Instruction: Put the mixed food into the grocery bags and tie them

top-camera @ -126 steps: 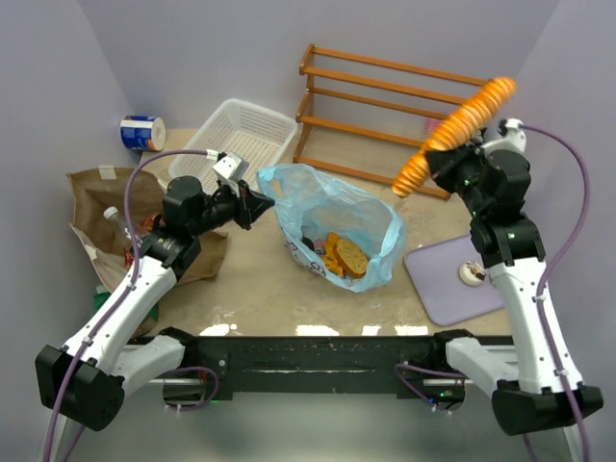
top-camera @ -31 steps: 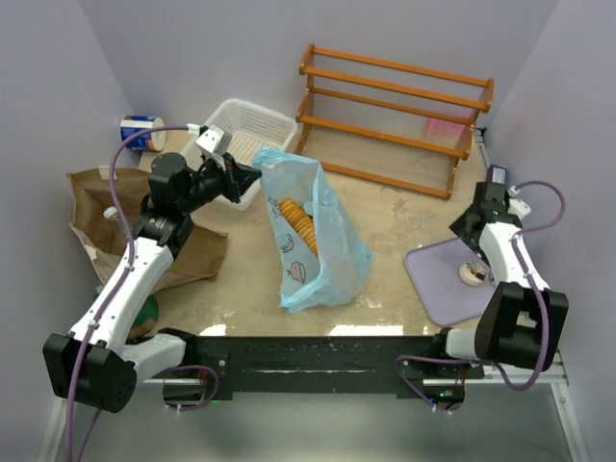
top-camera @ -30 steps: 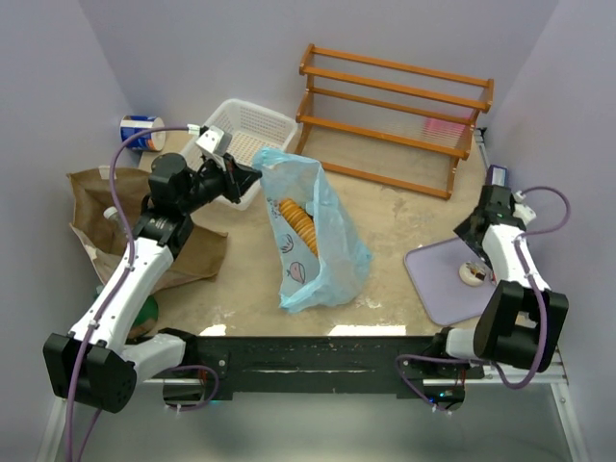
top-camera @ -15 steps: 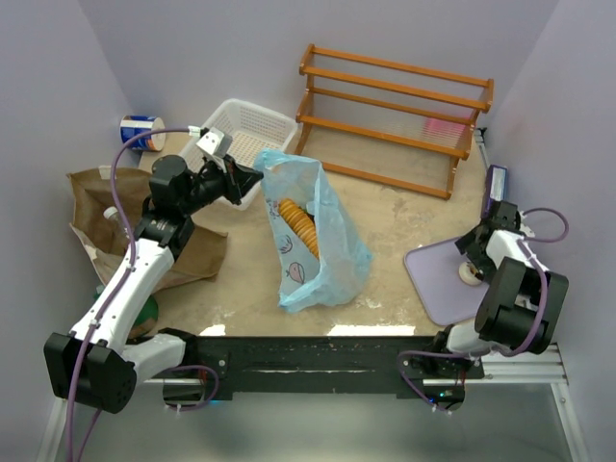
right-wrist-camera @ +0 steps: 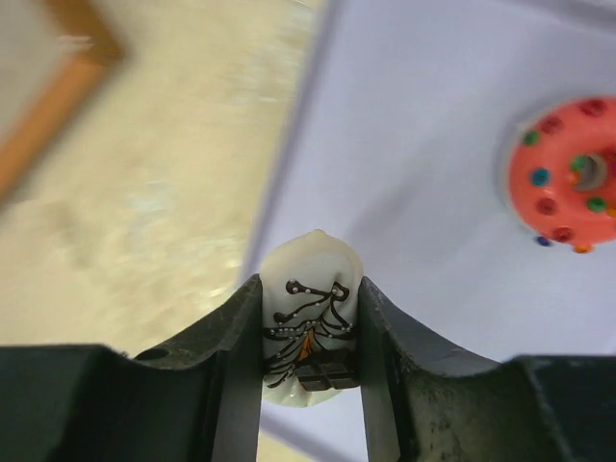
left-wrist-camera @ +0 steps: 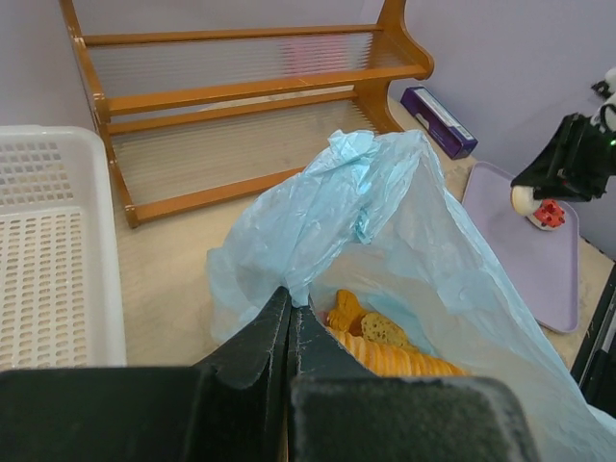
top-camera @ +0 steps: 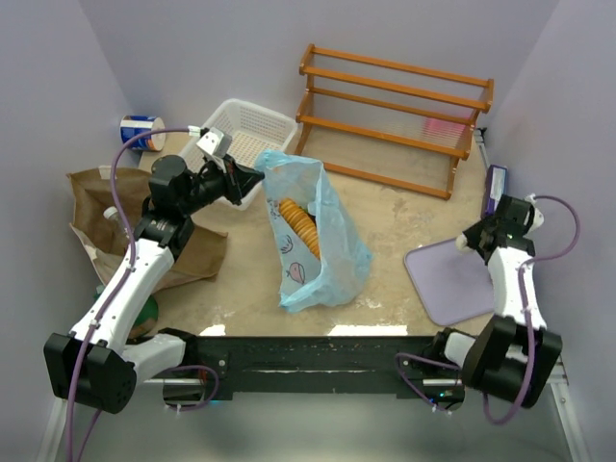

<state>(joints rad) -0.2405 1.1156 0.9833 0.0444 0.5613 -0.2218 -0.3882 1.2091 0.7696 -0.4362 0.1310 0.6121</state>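
Observation:
My left gripper [top-camera: 252,183] [left-wrist-camera: 289,306] is shut on the rim of the light blue grocery bag [top-camera: 327,245] [left-wrist-camera: 414,221], holding its mouth up. Inside lie a ridged orange piece [top-camera: 300,226] [left-wrist-camera: 404,361] and a bread slice [left-wrist-camera: 385,330]. The brown paper bag [top-camera: 101,207] stands open at the left. My right gripper [top-camera: 466,243] [right-wrist-camera: 309,300] is shut on a small white piece of the mixed food [right-wrist-camera: 310,274] with dark drizzle lines, lifted just above the purple tray [top-camera: 448,284] [right-wrist-camera: 433,115]. A pink sprinkled donut [right-wrist-camera: 568,173] rests on that tray.
A white mesh basket [top-camera: 252,130] [left-wrist-camera: 48,250] and a wooden rack [top-camera: 395,106] [left-wrist-camera: 250,96] stand at the back. A blue-and-white can [top-camera: 141,132] sits far left. A purple box [top-camera: 496,183] [left-wrist-camera: 438,120] lies by the right wall. A green round thing [top-camera: 144,310] shows beside the left arm.
My right gripper has dropped onto the tray, shut on the white piece and lifted it off. The left arm has moved up a little and the blue bag has changed shape.

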